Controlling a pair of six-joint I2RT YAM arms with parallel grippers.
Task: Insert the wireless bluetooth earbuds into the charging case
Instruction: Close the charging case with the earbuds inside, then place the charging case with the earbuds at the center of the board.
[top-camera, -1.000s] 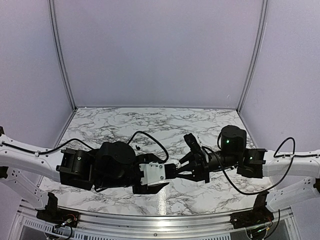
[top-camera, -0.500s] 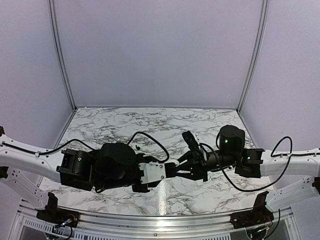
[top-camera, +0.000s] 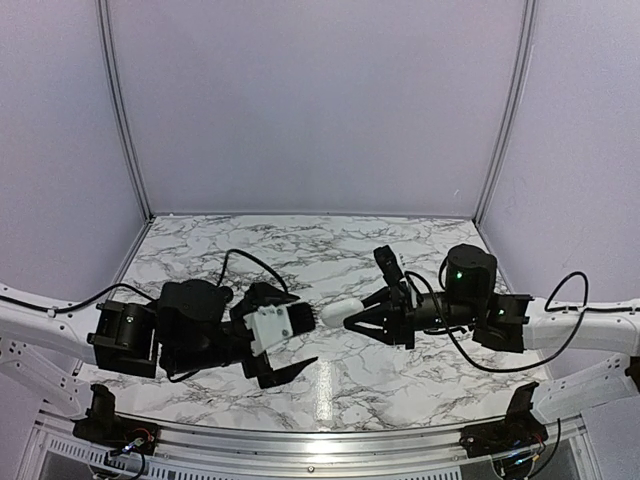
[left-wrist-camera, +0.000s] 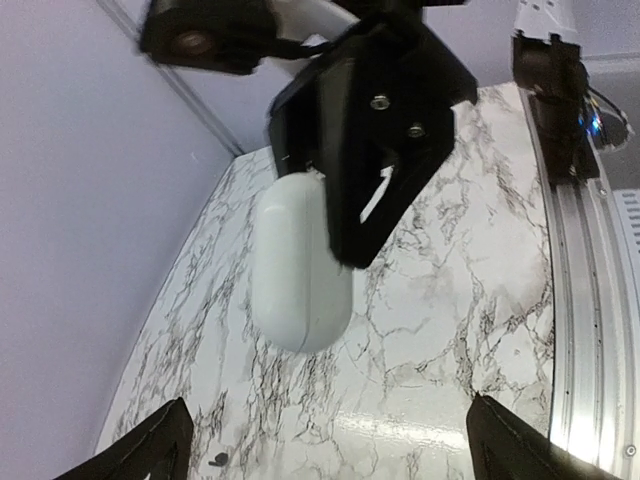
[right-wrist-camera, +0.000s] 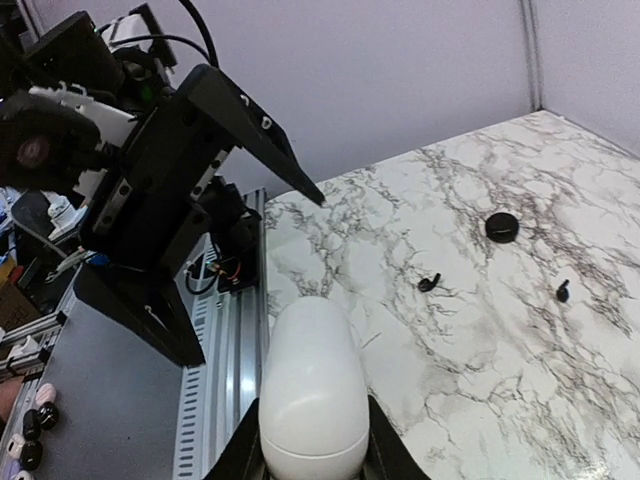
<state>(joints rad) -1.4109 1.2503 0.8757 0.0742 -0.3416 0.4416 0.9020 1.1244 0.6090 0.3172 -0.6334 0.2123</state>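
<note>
- The right tool (top-camera: 358, 315) is clamped on a white case (top-camera: 335, 313), gripping one end between its two fingers.
- The case is held off the counter (top-camera: 250, 245), lying roughly level, with its free rounded end towards the left arm.
- In the right wrist view the case (right-wrist-camera: 313, 385) sticks straight out from the fingers (right-wrist-camera: 385, 455). It looks closed, with a seam running round it near the grip.
- The left tool (top-camera: 300, 330) has its fingers spread wide apart and holds nothing.
- It faces the free end of the case from just beside it, and I cannot tell whether it touches.
- From the left wrist the case (left-wrist-camera: 300, 265) hangs beyond the two fingertips (left-wrist-camera: 165, 440), and the black right tool (left-wrist-camera: 365, 150) grips its far end.
- Two black earbuds lie on the marble in the right wrist view, one (right-wrist-camera: 430, 283) nearer the middle and the other (right-wrist-camera: 563, 291) further right. They are well apart from each other and away from the case.
- A round black thing (right-wrist-camera: 502, 226) sits on the counter a little behind the earbuds. It is bigger than they are, and I cannot tell what it is.
- A dark speck (left-wrist-camera: 218, 460) on the counter beside the left fingertip is too small to make out.
</note>
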